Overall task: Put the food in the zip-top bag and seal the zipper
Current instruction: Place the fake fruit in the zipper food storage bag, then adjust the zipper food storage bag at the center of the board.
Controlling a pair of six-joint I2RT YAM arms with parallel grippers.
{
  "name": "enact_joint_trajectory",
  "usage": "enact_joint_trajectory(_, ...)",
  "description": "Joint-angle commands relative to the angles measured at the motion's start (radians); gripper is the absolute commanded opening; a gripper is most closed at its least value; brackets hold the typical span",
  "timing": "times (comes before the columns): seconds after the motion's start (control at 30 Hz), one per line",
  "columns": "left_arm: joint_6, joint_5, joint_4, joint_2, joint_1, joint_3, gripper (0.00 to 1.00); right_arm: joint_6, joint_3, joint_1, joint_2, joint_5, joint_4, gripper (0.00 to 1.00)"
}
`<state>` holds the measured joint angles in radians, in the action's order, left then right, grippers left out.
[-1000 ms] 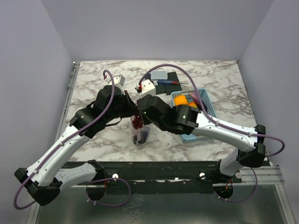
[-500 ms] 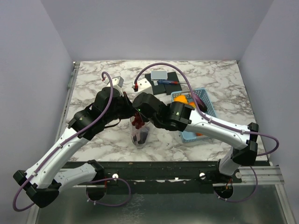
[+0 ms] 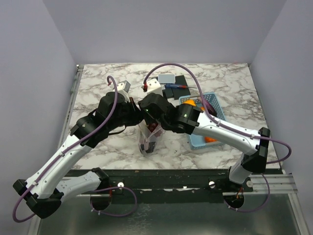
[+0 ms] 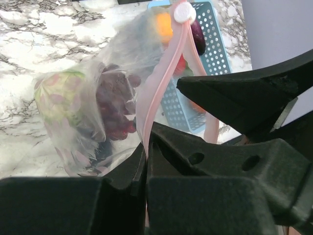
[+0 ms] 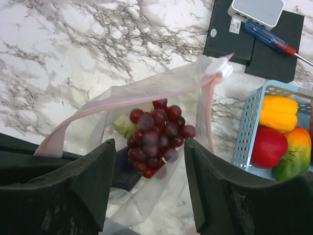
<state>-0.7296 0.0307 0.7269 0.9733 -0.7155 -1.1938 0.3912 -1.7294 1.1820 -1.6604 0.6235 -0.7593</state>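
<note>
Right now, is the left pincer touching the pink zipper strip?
Touching. Left wrist view shows the zipper strip clamped in the shut left pincer.

Overhead view: the wrists of both arms cover only the top of the clear, pink-tinted plastic zip-top bag (image 3: pixel 148 142). The right arm also hides part of the light-blue perforated plastic basket (image 3: pixel 219 111).

Left wrist view: the thin pink closure strip (image 4: pixel 164 73) disappears between the fingers of the left tool (image 4: pixel 145 147), whose black body blocks the lower frame. The round green cabbage (image 4: pixel 56 98) reads only as a blur through crinkled plastic.

Right wrist view: the dark purple grape bunch (image 5: pixel 157 136) is smeared. I cannot identify the dark item beneath it. The right edge cuts off the basket.
</note>
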Motion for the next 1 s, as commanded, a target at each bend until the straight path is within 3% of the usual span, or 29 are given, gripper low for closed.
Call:
enact_joint_trajectory(0.0, -0.005, -0.029, -0.035, 0.017, -0.007, -0.020, 0.00, -0.006, -0.045, 0.005, 0.055, 0.009, 0.021, 0.64)
enact_joint_trajectory(0.37, 0.005, -0.030, -0.051, 0.060, -0.007, -0.028, 0.00, 0.023, -0.003, -0.011, 0.232, -0.007, -0.024, 0.67)
enact_joint_trajectory(0.6, -0.002, -0.029, -0.063, 0.068, -0.007, -0.027, 0.00, 0.119, 0.138, -0.024, 0.323, -0.051, -0.012, 0.72)
enact_joint_trajectory(0.97, -0.010, -0.030, -0.066, 0.058, -0.007, -0.025, 0.00, 0.236, 0.297, -0.092, 0.282, -0.144, 0.065, 0.71)
